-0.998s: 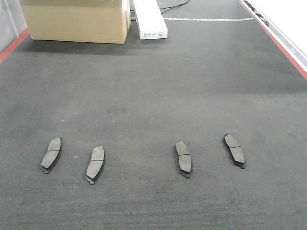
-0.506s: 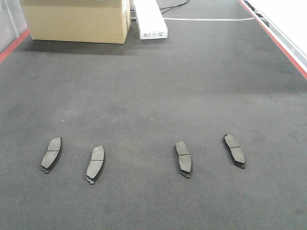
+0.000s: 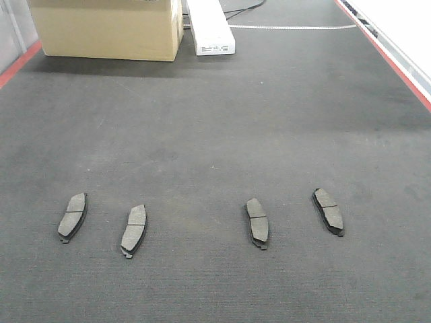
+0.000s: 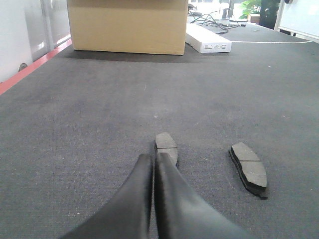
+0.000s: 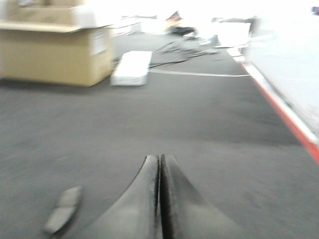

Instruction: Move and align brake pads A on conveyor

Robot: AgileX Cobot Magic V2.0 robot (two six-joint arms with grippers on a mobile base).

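Observation:
Several dark-grey brake pads A lie in a rough row on the charcoal conveyor [image 3: 222, 121]: one at far left [image 3: 73, 215], one beside it [image 3: 134, 229], one right of centre [image 3: 256, 222], one at far right [image 3: 328, 210]. Neither gripper shows in the front view. In the left wrist view my left gripper [image 4: 153, 157] is shut and empty, its tips just short of a pad [image 4: 166, 144]; a second pad [image 4: 249, 170] lies to the right. The right wrist view is blurred: my right gripper [image 5: 160, 157] is shut and empty above the belt, with one pad [image 5: 62, 209] at lower left.
A cardboard box [image 3: 108, 27] and a long white box [image 3: 210, 27] stand at the belt's far end, with cables behind them. Red side rails run along the right [image 3: 394, 60] and left [image 3: 17, 64] edges.

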